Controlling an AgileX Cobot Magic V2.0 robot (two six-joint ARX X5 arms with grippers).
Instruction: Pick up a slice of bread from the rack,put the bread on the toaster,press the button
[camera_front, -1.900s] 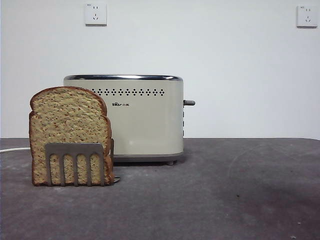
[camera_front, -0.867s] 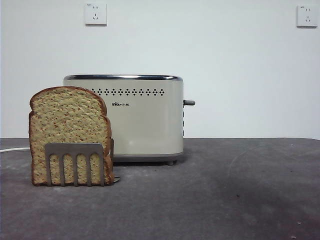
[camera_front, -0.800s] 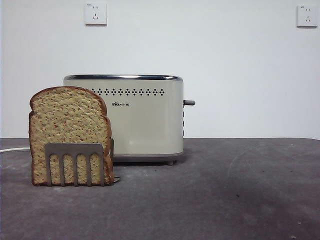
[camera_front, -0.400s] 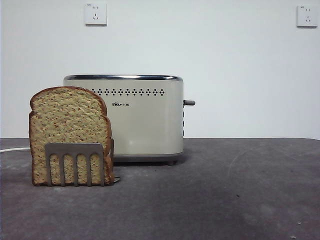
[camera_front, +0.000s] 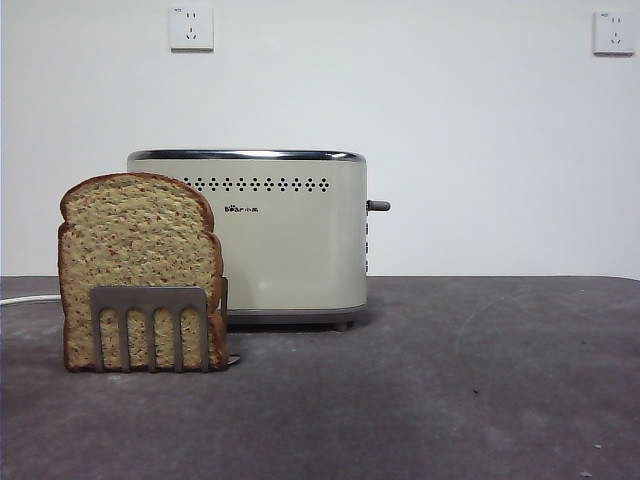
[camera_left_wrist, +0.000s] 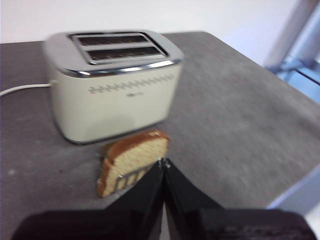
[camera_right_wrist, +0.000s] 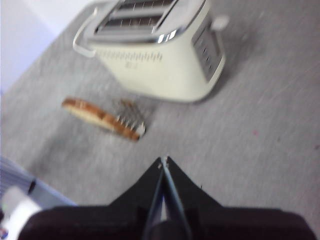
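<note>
Here, the large cream-beige boxy toaster (camera_front: 255, 235) with its chrome top rim stands on the dark grey desk (camera_front: 450, 380) and serves as the landmark. In the front view a row of small dark vent holes and a small logo mark its facing side, and a short dark lever (camera_front: 378, 206) sticks out of its end wall. From the wrist views both of its top slots look empty. A white cord (camera_front: 25, 299) lies on the desk on the side of the toaster away from the lever.

The thick wholegrain slice of bread (camera_front: 135, 245), tan and speckled with a dark brown crust and a domed top, stands upright in the small brushed grey metal toast rack (camera_front: 150, 322), just in front of the toaster's long logo side, toward the end away from the lever. The rack's comb-like plate covers only the lower part of the slice, whose top reaches nearly to the toaster's rim.

The left gripper (camera_left_wrist: 163, 162) hangs above the desk in front of the toaster, its two black jaws pressed together with nothing between them, their tips well back from the bread and higher than it, and not touching it. The right gripper (camera_right_wrist: 164, 160) is likewise closed and empty, well back from the toaster and the rack. Neither arm shows in the front view. Two white wall sockets (camera_front: 191, 28) sit on the pale wall behind the toaster.
</note>
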